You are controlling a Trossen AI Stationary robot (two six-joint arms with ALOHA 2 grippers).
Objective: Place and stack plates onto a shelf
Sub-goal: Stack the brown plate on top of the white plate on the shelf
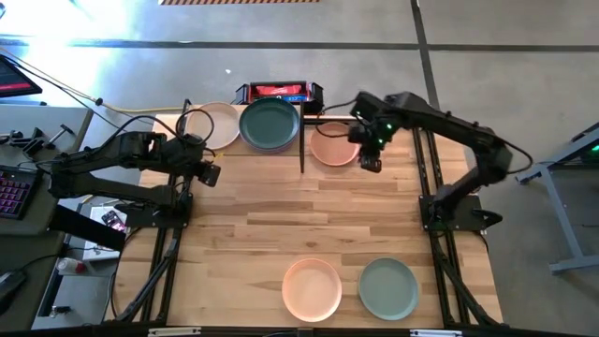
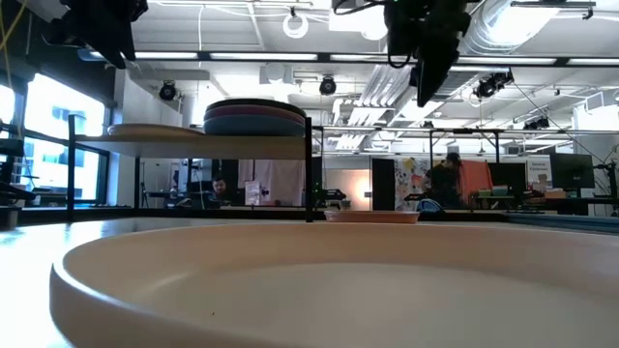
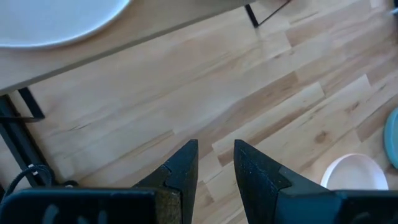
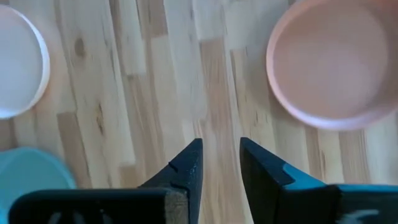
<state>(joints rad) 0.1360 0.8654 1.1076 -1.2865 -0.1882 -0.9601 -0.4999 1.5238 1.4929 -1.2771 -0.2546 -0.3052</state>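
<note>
The shelf [image 1: 245, 140] stands at the table's far edge. On it rest a beige plate [image 1: 217, 124] and a stack topped by a dark teal plate [image 1: 270, 124]; the low view shows that stack [image 2: 256, 118] as several plates. A peach plate [image 1: 334, 146] lies flat on the table right of the shelf. A pale pink plate [image 1: 312, 288] and a sage green plate [image 1: 387, 287] lie near the near edge. My right gripper [image 1: 371, 161] hovers just right of the peach plate [image 4: 329, 62], narrowly open and empty. My left gripper [image 1: 208, 173] hangs in front of the shelf's left half, narrowly open and empty.
A red and black box [image 1: 279, 92] sits behind the shelf. The shelf's black front leg [image 1: 301, 150] stands between the shelf and the peach plate. The slatted tabletop [image 1: 309, 215] lies bare between the shelf and the near plates. People show in the room beyond [image 2: 450, 179].
</note>
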